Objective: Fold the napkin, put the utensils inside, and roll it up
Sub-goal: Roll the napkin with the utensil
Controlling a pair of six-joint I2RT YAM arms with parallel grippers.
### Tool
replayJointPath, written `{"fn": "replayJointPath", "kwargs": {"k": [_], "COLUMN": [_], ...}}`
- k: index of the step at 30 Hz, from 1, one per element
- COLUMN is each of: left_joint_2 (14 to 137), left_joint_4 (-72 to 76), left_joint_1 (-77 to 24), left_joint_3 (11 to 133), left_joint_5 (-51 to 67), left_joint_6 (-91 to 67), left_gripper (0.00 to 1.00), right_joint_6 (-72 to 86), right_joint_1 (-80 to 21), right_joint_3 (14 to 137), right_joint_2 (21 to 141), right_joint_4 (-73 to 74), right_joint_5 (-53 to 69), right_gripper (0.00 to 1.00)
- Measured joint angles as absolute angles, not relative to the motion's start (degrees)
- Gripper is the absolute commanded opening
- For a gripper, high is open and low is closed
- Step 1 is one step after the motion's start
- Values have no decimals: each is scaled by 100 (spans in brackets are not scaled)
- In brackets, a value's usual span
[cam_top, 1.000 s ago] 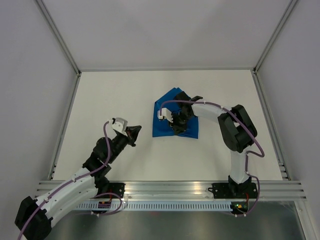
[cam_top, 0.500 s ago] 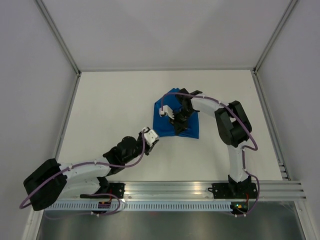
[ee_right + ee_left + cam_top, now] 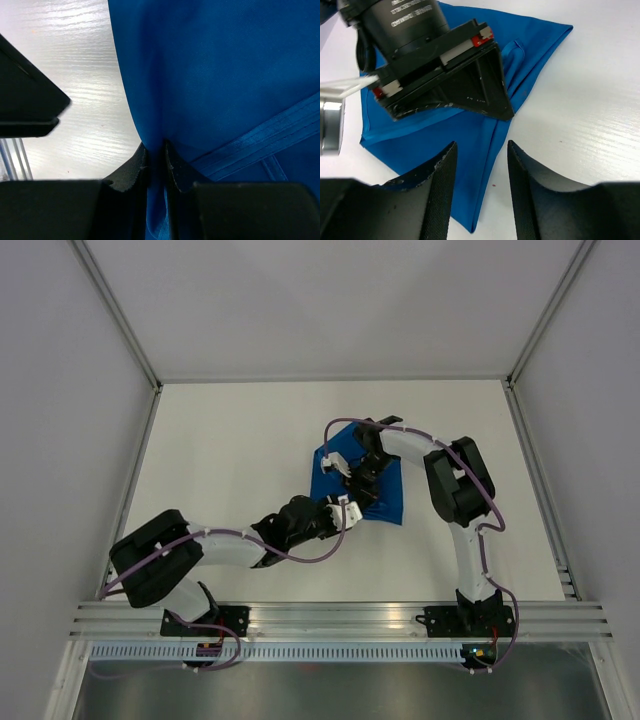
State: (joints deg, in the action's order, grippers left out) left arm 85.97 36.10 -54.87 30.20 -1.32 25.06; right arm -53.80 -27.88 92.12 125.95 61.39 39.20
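Top external view showed the napkin (image 3: 390, 498) lying folded on the table (image 3: 220, 440) with both arms reaching to it; the right gripper (image 3: 358, 476) sat over the cloth's middle, the left gripper (image 3: 346, 508) at its near edge; left wrist view showed the left jaws standing apart and empty, the napkin's pointed corner lying flat beneath the gap between them, the right gripper's black body just ahead; right wrist view showed the right jaws nearly closed, pinching a raised fold of blue cloth; bare table lay to their left.
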Motion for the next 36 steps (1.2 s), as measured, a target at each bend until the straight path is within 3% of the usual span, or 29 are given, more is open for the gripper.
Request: {"fn": "replayJointPath", "kwargs": {"k": [28,33,36], "left_joint_2": [10071,10178,10215], "left_joint_4": [3232,3020,2825], "left_joint_1": [-5957,-5961,-5977], "left_joint_3": [3826,4045,4165], "left_joint_5": [-148,-128,-91], "left_joint_6": [3732,3846,3870], "left_gripper": [54,49,40], "right_joint_6": [-5332,-5334,-5334], "right_joint_1": [-2679,-2670,-2646], "right_joint_3": [9620,9666,9712], "right_joint_2": [13264,13327,13371], "right_joint_4": [7607,7732,7791], "right_joint_5": [4265,4265,4261], "right_gripper": [4,4,4]}}
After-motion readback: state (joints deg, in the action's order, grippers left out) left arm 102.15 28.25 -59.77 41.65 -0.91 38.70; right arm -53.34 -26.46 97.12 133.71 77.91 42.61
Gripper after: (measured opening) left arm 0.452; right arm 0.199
